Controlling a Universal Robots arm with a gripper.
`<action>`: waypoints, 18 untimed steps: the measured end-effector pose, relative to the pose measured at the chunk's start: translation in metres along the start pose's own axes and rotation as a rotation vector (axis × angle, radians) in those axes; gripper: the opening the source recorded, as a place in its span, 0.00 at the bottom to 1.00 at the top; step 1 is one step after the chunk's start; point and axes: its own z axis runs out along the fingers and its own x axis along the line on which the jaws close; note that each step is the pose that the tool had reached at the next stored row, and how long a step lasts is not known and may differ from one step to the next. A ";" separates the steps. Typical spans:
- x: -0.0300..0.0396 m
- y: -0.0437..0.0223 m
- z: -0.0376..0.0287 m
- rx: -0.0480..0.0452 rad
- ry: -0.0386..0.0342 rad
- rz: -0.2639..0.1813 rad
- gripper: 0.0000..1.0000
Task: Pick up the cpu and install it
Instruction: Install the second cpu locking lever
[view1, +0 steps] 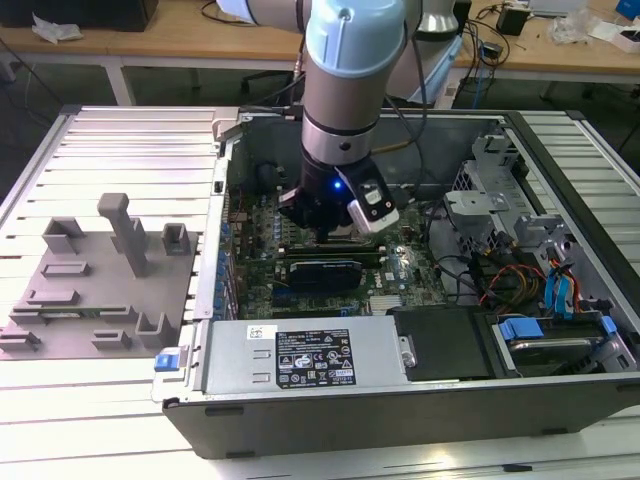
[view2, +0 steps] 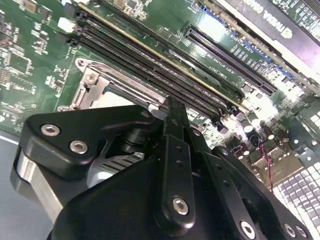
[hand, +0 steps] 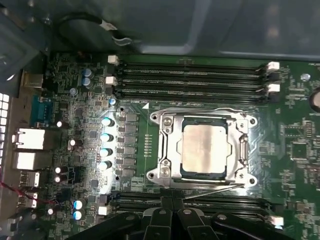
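Now the cpu (hand: 206, 148) is sitting flat in the socket frame (hand: 170, 150).
Metal top facing up, edges lining up square with the frame; the gripper (hand: 172, 212) is hovering above, its fingers closed.

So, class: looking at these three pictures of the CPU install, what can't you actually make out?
- Exterior view: the socket is hidden behind the gripper and arm.
- Second wrist view: the gripper body covers most of the socket frame.
- First wrist view: the cpu sits in the socket frame, but whether it is fully seated can't be judged; the gripper is cut off by the picture's edge.
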 end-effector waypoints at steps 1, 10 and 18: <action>0.0008 -0.0004 0.0011 -0.0011 0.0000 0.000 0.11; 0.0087 -0.0039 0.0090 -0.0320 -0.0013 -0.003 0.11; 0.0115 -0.0051 0.0200 -0.0808 -0.0033 -0.006 0.11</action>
